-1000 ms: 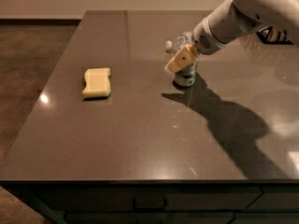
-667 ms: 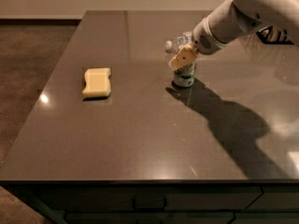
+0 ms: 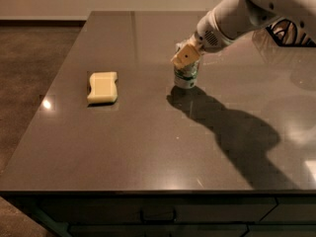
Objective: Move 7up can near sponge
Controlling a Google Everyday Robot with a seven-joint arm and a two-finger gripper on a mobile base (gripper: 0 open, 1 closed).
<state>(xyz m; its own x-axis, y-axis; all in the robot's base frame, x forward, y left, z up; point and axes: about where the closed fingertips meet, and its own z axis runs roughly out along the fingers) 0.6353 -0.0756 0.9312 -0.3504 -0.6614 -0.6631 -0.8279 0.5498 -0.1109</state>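
gripper (image 3: 186, 59) pinching the 7up can (image 3: 186, 78) at its top, well right of the sponge (image 3: 102, 87). keep it level, glide left, set down just beside.

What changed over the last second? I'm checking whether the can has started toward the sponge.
The gripper, closed on the top of the 7up can, has moved a little to the left with the can, toward the sponge. A wide stretch of countertop still lies between them. The sponge stayed where it was.
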